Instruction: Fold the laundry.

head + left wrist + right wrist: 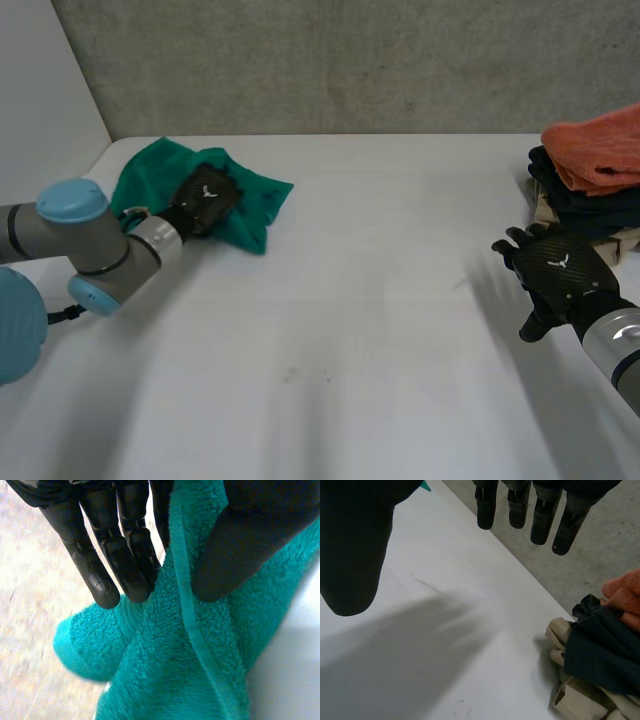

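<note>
Nearest, the right hand (558,272) is hovering over the white surface (350,330) on the robot's right side. Its fingers (542,515) are hanging straight and spread apart, grasping nothing. Just beyond that hand, at the right edge of the surface, a pile of laundry (585,195) is sitting. In it, a beige fabric piece (575,695) is lying at the bottom, a dark navy garment (600,650) is lying on top of that, and an orange terry cloth (600,150) is lying uppermost. Farther off and well apart, near the far left corner, a crumpled teal terry towel (255,210) is moving over the surface. The grey left arm (95,245) is reaching to it, and the left hand (205,197) is quickly carrying the towel in its grip. In the left wrist view, that hand's thumb and fingers (107,555) are pinching a hemmed edge of the towel between them.
</note>
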Available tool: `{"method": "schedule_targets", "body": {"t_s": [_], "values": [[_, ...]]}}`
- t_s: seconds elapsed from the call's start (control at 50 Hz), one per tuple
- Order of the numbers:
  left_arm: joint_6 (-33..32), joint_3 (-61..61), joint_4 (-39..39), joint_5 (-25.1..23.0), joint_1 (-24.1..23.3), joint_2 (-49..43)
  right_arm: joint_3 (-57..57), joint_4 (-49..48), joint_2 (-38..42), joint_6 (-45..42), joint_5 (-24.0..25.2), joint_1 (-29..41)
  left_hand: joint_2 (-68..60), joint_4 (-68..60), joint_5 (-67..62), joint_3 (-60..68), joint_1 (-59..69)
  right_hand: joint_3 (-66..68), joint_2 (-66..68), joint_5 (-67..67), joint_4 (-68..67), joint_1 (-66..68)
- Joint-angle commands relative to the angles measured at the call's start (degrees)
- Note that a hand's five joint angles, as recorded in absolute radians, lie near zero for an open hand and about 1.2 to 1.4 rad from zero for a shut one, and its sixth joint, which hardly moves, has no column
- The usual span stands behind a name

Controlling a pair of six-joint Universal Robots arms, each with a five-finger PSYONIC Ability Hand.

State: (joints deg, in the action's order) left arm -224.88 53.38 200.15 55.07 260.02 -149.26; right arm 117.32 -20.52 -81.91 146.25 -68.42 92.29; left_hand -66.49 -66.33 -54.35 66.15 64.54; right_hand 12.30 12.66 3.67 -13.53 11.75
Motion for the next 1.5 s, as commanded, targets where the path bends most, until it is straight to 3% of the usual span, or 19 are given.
{"method": "schedule_targets", "body": {"t_s": [0.02,0.14,0.24,0.26,0.32,0.38,0.48,0.58,0.74,0.86,0.96,1.1,1.14,1.16,1.22,1.36,1.5], "values": [[5.0,20.0,4.8,-0.1,-11.0,18.2,-0.7,0.6,-1.8,0.1,-0.3,0.0,-13.5,-13.7,-15.6,13.9,15.5,-2.3,-2.7,-3.7,3.5,-1.8],[18.9,27.6,5.7,-0.2,-23.7,24.8,-3.0,2.2,-2.9,0.5,-0.6,-0.7,-13.5,-13.7,-15.6,13.9,15.5,-2.3,-2.7,-3.7,3.5,-1.8],[28.6,29.2,5.8,-0.4,-30.4,25.2,-4.7,2.8,-2.7,0.5,-0.7,-0.9,-13.5,-13.7,-15.6,13.9,15.5,-2.3,-2.7,-3.7,3.5,-1.8],[30.2,29.2,5.8,-0.3,-31.9,25.1,-5.1,2.9,-2.7,0.6,-0.7,-0.8,-4.4,-4.5,-6.5,4.7,6.3,-2.3,-2.7,-3.7,3.5,-1.8],[30.5,29.1,5.7,0.7,-32.9,25.6,-5.8,2.9,-2.5,1.0,-0.2,-0.4,44.2,44.0,42.0,-43.8,-42.2,-2.3,-2.7,-3.7,3.5,-1.8],[30.6,29.2,5.2,3.5,-32.4,27.2,-6.2,2.8,-2.1,0.6,0.1,-0.2,43.2,43.0,41.0,-42.8,-41.2,-2.3,-2.7,-3.7,3.5,-1.8],[30.8,31.2,2.9,12.2,-29.1,34.1,-8.5,2.9,-1.3,1.0,1.4,-0.1,43.3,43.2,41.2,-43.0,-41.4,-2.3,-2.7,-3.7,3.5,-1.8],[30.7,34.9,-1.8,16.4,-28.1,40.7,-13.1,5.4,0.4,1.0,5.0,1.1,43.2,43.0,41.0,-42.8,-41.2,-2.3,-2.7,-3.7,3.5,-1.8],[30.6,43.3,-10.6,24.4,-27.7,45.9,-23.3,22.3,7.4,-1.7,12.4,1.7,42.8,42.7,40.7,-42.5,-40.9,-2.3,-2.7,-3.7,3.5,-1.8],[30.9,47.2,-12.1,31.4,-25.9,45.2,-27.8,31.9,14.1,-13.0,13.5,4.6,43.2,43.0,41.0,-42.8,-41.2,-2.3,-2.7,-3.7,3.5,-1.8],[30.5,46.5,-7.6,31.6,-24.3,41.1,-28.3,32.0,16.5,-18.9,13.1,8.9,43.2,43.0,41.0,-42.8,-41.2,2.0,1.6,0.6,-0.7,2.5],[30.0,39.7,-1.8,31.5,-21.8,33.3,-28.8,31.9,20.0,-17.7,12.8,11.1,43.8,43.7,41.7,-43.5,-41.9,13.4,13.0,12.0,-12.2,13.9],[29.5,37.7,-1.8,31.5,-21.5,31.5,-29.2,31.7,20.7,-17.3,12.2,11.9,44.2,44.0,42.0,-43.8,-42.2,24.0,23.6,22.6,-22.7,24.5],[29.1,36.5,-1.8,31.5,-21.3,30.6,-29.9,31.3,21.0,-17.0,11.2,12.6,44.3,44.2,42.2,-44.0,-42.4,42.3,42.0,41.0,-41.1,42.9],[25.9,31.3,-2.2,31.5,-20.3,25.5,-30.4,30.8,20.7,-16.9,9.5,13.2,48.2,48.0,46.0,-47.8,-46.2,67.6,67.3,66.3,-66.4,68.2],[18.4,24.1,-5.2,30.2,-17.4,19.4,-29.1,29.4,18.5,-13.5,8.8,13.0,50.1,49.9,47.9,-49.7,-48.1,67.7,67.3,66.3,-66.5,68.2],[17.2,16.2,-8.4,23.2,-17.1,13.6,-24.9,29.1,10.1,-11.0,9.8,12.4,49.6,49.4,47.4,-49.2,-47.6,67.7,67.3,66.3,-66.5,68.2]]}}
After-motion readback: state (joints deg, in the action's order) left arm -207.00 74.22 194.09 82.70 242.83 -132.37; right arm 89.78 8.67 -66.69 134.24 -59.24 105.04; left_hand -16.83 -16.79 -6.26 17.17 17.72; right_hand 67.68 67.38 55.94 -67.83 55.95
